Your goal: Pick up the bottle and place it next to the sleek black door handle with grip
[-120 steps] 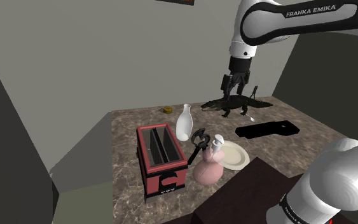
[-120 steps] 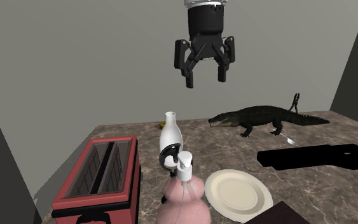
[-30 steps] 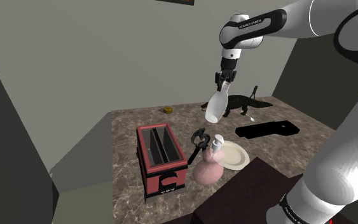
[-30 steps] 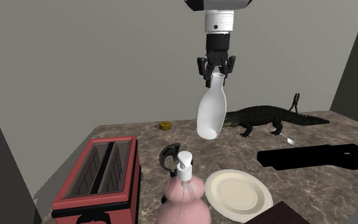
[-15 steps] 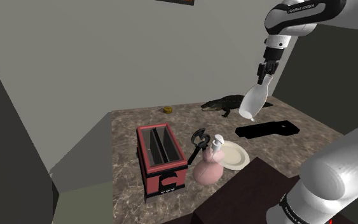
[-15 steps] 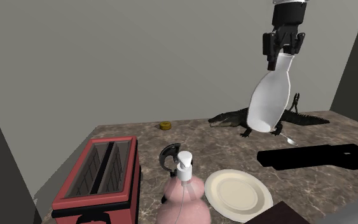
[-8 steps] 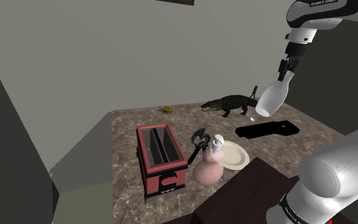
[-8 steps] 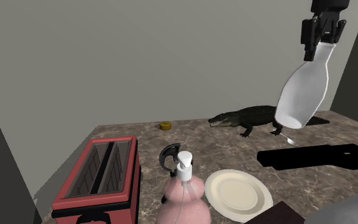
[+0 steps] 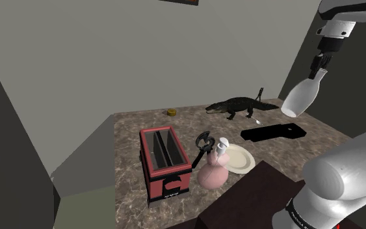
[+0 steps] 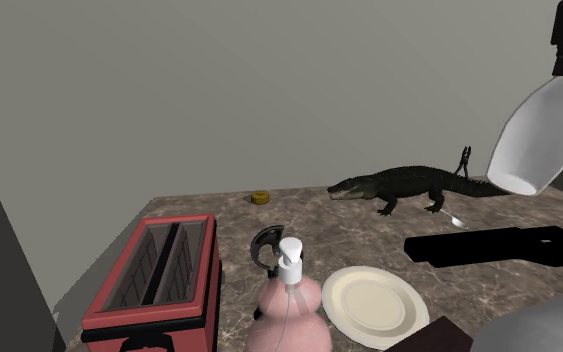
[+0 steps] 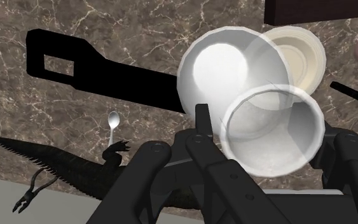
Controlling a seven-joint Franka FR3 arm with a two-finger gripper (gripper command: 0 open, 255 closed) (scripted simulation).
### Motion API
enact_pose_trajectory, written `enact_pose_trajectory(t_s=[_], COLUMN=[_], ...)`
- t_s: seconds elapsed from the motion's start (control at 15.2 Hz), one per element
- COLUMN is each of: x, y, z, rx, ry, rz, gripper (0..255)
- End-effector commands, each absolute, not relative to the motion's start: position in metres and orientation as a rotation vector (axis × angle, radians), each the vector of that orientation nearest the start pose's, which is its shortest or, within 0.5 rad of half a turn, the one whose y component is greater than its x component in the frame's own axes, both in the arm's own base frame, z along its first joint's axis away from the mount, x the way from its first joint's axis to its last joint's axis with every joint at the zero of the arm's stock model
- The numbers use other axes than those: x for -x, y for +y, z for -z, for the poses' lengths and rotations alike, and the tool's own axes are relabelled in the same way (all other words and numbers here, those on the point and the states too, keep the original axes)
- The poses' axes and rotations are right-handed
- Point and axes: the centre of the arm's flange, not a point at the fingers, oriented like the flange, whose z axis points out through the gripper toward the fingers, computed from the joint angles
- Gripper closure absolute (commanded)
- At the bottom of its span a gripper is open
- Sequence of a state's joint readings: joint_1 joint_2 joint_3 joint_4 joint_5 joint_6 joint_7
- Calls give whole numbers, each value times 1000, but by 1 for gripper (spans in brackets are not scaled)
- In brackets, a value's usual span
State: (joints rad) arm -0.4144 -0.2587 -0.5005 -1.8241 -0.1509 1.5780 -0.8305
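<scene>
My claw [image 9: 316, 67] is clamped on the neck of the white bottle [image 9: 300, 97], which hangs tilted in the air, high above the black door handle [image 9: 274, 133] lying on the worktop [image 9: 129, 136].

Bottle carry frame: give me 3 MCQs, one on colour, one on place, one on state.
1. The toaster is: A red, B blue, C green.
2. The bottle is: A in the toaster, B in the air, clear of the counter, C lying on the counter.
3. The gripper is: A open, B shut on nothing, C shut on the bottle.

A: its casing is red.
B: it hangs tilted, touching nothing below.
C: the gripper clasps its neck.
</scene>
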Motion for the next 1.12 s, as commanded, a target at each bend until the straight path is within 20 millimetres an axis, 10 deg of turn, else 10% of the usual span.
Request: enact_pose_trajectory(t_s=[0.0, 1.06], x=[-253, -253], y=[-415, -415], z=[-617, -533], rx=[3144, 3144], ry=[103, 103], rz=[-52, -52], gripper=[255, 255])
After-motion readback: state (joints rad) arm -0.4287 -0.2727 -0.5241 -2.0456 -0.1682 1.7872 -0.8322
